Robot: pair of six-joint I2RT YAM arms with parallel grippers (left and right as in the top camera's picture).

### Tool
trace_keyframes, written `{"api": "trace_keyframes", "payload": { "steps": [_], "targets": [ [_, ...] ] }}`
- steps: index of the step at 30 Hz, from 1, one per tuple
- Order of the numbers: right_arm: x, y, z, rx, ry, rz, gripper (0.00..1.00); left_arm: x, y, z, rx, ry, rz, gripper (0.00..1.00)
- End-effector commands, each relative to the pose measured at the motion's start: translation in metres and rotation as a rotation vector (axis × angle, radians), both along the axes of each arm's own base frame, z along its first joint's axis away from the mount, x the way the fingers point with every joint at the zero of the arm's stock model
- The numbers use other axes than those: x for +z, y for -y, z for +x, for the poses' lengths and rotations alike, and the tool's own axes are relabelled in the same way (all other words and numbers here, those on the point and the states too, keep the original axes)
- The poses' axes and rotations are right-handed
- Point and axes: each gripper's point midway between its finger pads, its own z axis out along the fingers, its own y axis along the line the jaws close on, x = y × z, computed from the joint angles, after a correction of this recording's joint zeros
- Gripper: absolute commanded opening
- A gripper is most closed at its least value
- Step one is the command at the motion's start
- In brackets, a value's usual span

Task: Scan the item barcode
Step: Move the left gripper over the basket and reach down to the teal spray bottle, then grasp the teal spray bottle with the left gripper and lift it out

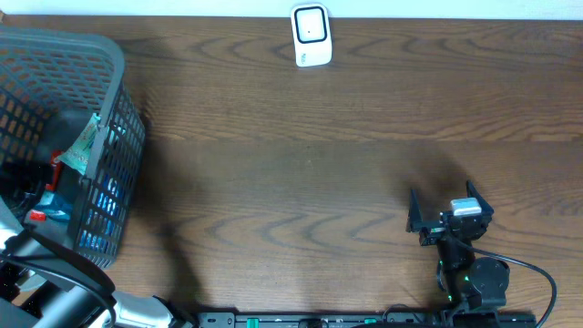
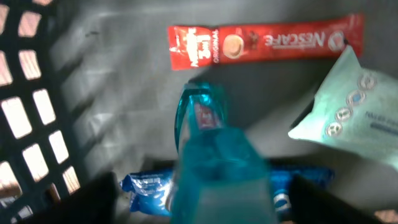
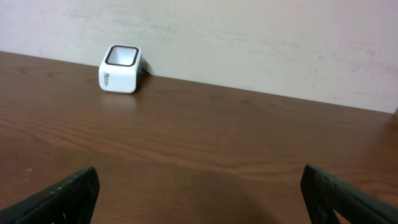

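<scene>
Well, teal see-thru bottle (image 2: 211, 174) w/ sm red label (image 2: 204, 116), blurry

Dark wood-grain table (image 1: 301, 182), pale scuffed wall (image 3: 249, 37) behind, soft even light

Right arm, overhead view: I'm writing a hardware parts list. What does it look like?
The right arm is black, with a pale grey block at the wrist, small green lights on its body and a thin black cable trailing off. Its pincer has two flat black fingers.
</scene>
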Motion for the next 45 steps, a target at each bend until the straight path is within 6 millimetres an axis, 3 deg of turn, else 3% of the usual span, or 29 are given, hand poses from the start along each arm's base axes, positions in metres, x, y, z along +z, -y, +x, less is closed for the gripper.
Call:
{"api": "trace_keyframes", "payload": {
  "steps": [1,3,12,16,28,45],
  "targets": [
    [-0.001,-0.001,0.0,0.003,0.001,-0.014,0.99,-0.013,0.008,-0.001,-0.023,-0.017,-0.062,0.68],
    [-0.001,-0.001,0.0,0.003,0.001,-0.014,0.99,-0.013,0.008,-0.001,-0.023,-0.017,-0.062,0.56],
    [-0.001,-0.001,0.0,0.003,0.001,-0.014,0.99,-0.001,0.011,0.002,-0.026,0.021,-0.053,0.34],
    [-0.001,-0.001,0.0,0.003,0.001,-0.014,0.99,0.015,0.011,0.006,-0.03,0.07,-0.027,0.21],
    [-0.001,-0.001,0.0,0.003,0.001,-0.014,0.99,0.087,0.022,0.014,-0.055,0.285,0.104,0.2],
    [-0.001,-0.001,0.0,0.003,0.001,-0.014,0.99,0.202,0.09,0.034,-0.243,0.774,0.138,0.21]
  ]
}}
